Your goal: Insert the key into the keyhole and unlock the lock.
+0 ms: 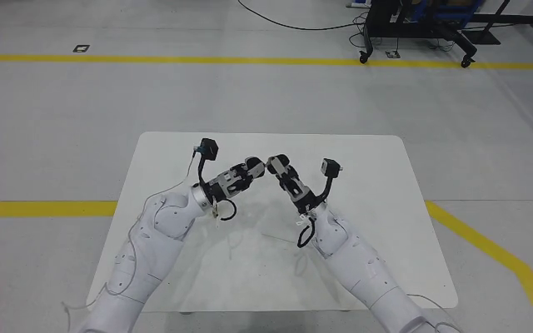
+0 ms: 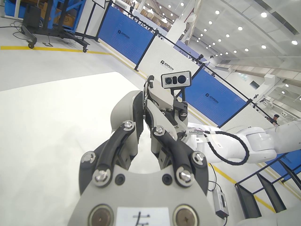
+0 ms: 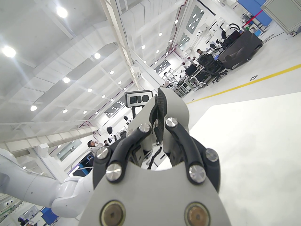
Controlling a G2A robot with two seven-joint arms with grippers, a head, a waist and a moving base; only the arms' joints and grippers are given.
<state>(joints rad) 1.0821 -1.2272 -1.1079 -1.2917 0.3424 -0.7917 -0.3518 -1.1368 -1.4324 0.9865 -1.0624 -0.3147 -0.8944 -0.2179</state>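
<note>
Above the middle of the white table [image 1: 166,250] my two grippers meet tip to tip. My left gripper [image 1: 250,171] comes in from the left and my right gripper [image 1: 277,165] from the right. In the left wrist view the left gripper [image 2: 146,95] is shut, with a thin metal piece [image 2: 146,86] sticking out past its black pads. I cannot tell whether that piece is the key or part of the lock. The right arm's wrist camera [image 2: 176,79] sits just beyond. In the right wrist view the right gripper [image 3: 160,104] has its pads pressed together, and anything between them is hidden.
Both arms hang over the table top [image 2: 47,123], with its far edge [image 1: 275,135] behind them. Yellow floor lines [image 1: 250,60] run past the table. A wheeled black stand [image 1: 416,33] is far off at the back right.
</note>
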